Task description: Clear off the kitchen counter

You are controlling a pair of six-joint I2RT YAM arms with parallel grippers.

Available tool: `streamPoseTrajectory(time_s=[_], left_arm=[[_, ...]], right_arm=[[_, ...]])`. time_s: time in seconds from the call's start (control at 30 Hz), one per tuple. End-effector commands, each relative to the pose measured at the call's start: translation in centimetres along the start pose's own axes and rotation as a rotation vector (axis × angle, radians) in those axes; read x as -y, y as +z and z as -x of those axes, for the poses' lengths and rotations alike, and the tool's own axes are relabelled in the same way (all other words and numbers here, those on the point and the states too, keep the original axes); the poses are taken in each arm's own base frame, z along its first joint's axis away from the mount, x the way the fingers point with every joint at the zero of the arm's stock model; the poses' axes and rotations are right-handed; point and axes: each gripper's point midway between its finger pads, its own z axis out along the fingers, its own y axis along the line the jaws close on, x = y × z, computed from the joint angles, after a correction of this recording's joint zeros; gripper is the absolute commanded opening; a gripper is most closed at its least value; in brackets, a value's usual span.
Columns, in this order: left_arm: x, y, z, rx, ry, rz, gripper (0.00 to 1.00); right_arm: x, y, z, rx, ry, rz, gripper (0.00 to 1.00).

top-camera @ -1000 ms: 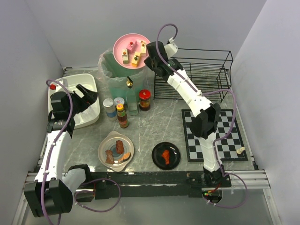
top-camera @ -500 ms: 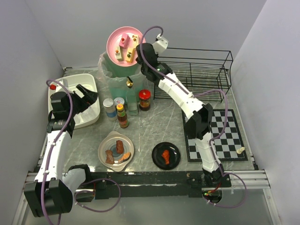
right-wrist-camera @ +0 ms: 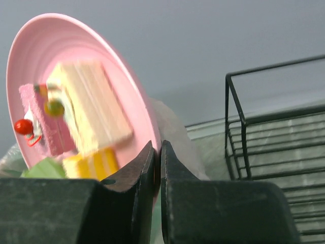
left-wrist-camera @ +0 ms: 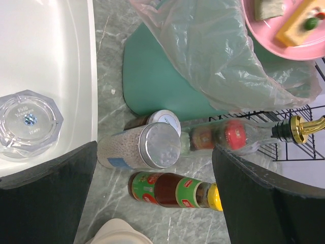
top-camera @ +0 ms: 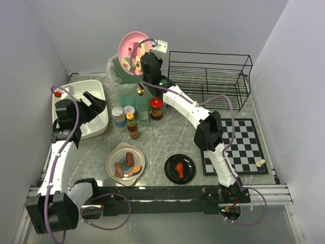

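Swung leftward and tipped far steeper than a moment ago, the pink plate (right-wrist-camera: 76,40) is pinched at its rim by the right fingers (right-wrist-camera: 127,203). Its cake pieces (right-wrist-camera: 91,107) slump low above the bag-lined bin (top-camera: 114,73). The left fingers (left-wrist-camera: 45,198) gape empty over a jar (left-wrist-camera: 152,147) and sauce bottle (left-wrist-camera: 172,190) on the marble tabletop (top-camera: 167,134), beside the white tub (left-wrist-camera: 51,51).
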Motion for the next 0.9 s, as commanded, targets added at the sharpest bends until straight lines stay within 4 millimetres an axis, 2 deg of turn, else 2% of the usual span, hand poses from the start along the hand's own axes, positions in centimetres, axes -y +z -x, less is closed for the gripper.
streamPoseTrajectory(time_s=[0.0, 0.2, 0.37, 0.6, 0.87], left_arm=[[0.7, 0.0, 0.3, 0.011, 0.008, -0.038, 0.99], [0.8, 0.0, 0.4, 0.014, 0.009, -0.038, 0.99], [0.8, 0.0, 0.2, 0.007, 0.008, -0.040, 0.99], [0.8, 0.1, 0.2, 0.004, 0.008, -0.044, 0.99], [0.7, 0.2, 0.1, 0.001, 0.005, -0.044, 0.99]], right_arm=[[-0.7, -1.3, 7.4, 0.250, -0.057, -0.004, 0.00], [0.1, -2.0, 7.5, 0.319, -0.110, -0.015, 0.00], [0.4, -3.1, 9.6, 0.429, -0.162, -0.024, 0.00], [-0.1, -5.4, 12.5, 0.611, -0.271, -0.037, 0.00], [-0.3, -6.1, 13.8, 0.645, -0.278, -0.043, 0.00]])
